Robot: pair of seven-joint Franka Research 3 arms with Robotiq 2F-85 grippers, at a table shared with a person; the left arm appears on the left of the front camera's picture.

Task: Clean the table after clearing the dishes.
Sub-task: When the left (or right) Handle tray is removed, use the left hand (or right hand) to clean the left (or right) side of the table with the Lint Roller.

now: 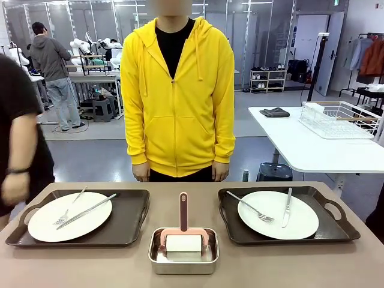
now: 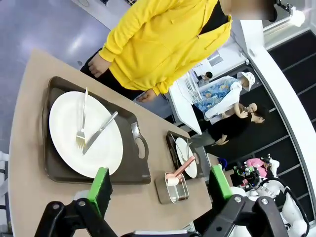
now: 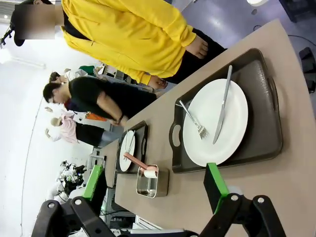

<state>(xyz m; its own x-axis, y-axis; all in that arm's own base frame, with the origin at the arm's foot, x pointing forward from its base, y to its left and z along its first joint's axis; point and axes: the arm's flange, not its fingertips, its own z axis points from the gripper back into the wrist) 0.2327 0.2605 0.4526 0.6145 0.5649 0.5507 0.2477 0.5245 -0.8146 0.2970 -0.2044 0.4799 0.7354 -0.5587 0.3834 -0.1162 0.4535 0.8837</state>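
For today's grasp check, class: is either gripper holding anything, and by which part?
Nothing is held: the left gripper and the right gripper are both open and empty.

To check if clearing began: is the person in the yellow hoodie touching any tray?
No, the person's hands hang at the hoodie's hem, apart from the left tray and the right tray.

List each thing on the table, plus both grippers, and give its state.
left tray, uncleared, holding its plate.
left plate, on its tray, fork and knife on it.
right tray, uncleared, holding its plate.
right plate, on its tray, fork and knife on it.
steel pan, between the trays, holding the roller.
roller, resting in the pan, handle toward the person.
left gripper, open, empty.
right gripper, open, empty.
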